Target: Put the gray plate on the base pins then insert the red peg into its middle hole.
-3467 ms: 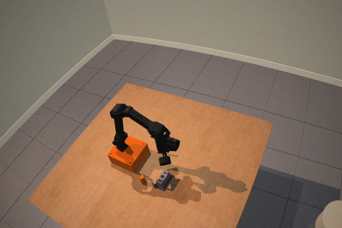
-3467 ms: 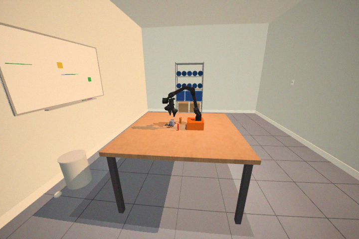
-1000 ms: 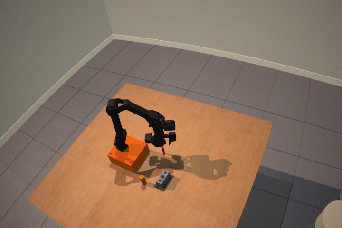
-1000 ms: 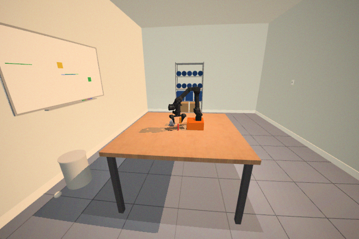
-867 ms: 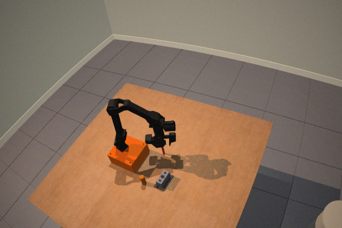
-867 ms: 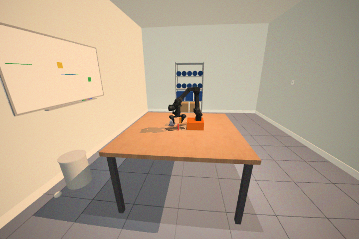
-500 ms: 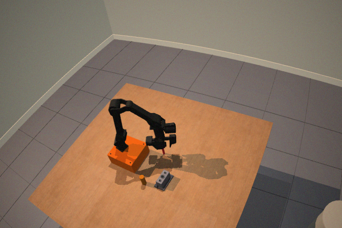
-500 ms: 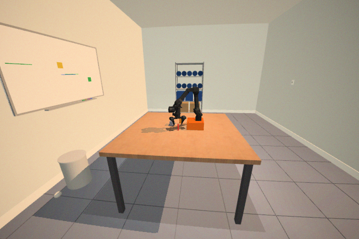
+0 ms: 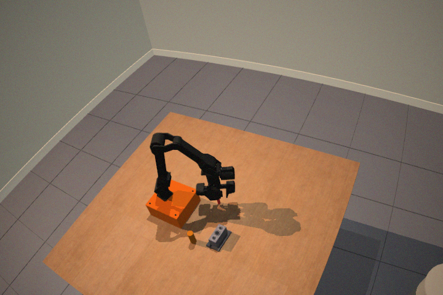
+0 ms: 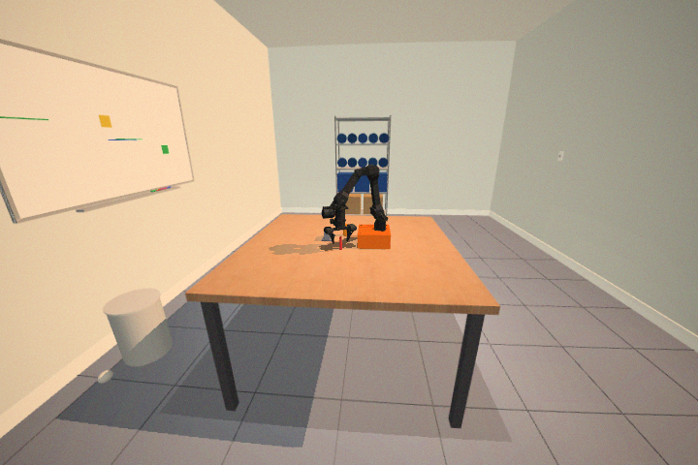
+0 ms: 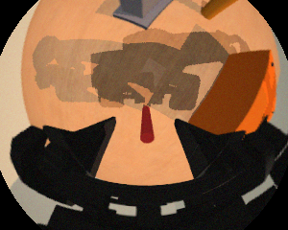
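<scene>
The gray plate [image 9: 217, 233] lies flat on top of the gray base [image 9: 216, 248] [image 11: 145, 21], its row of three holes facing up; the plate's top is out of the wrist view. The red peg [image 9: 218, 201] [image 10: 339, 243] [image 11: 147, 129] stands upright on the table, apart from the base. My gripper [image 9: 215, 196] [image 10: 341, 240] [image 11: 146, 121] is open and points down over the peg. In the wrist view the peg shows between the two fingers, with a gap on each side. The arm hides part of the peg in the top view.
An orange cylinder [image 9: 191, 237] [image 11: 220, 9] stands beside the base. The arm's orange mounting box [image 9: 162, 211] [image 10: 374, 239] [image 11: 230, 91] is close to the gripper and peg. The wooden table's [image 10: 338, 279] edges lie farther out.
</scene>
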Robot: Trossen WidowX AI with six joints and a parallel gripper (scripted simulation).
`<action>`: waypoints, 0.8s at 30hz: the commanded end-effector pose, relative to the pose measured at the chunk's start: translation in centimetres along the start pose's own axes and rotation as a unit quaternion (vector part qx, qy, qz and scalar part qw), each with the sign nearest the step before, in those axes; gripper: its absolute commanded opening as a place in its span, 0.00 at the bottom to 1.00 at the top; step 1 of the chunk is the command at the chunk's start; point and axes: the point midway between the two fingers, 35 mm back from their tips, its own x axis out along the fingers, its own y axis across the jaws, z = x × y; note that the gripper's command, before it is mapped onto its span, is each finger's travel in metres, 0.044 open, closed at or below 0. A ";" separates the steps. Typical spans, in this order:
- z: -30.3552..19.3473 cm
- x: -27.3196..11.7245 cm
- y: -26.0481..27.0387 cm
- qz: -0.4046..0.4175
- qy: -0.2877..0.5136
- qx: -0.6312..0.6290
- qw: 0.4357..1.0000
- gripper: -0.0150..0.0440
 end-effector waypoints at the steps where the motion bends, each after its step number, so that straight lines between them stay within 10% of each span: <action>1: 0.0 0.4 -0.1 -0.004 -0.001 0.001 1.000 0.78; 12: 0.0 0.4 -0.1 -0.004 -0.001 0.001 1.000 0.29; 24: 0.0 0.3 -0.1 -0.004 -0.001 0.001 1.000 0.25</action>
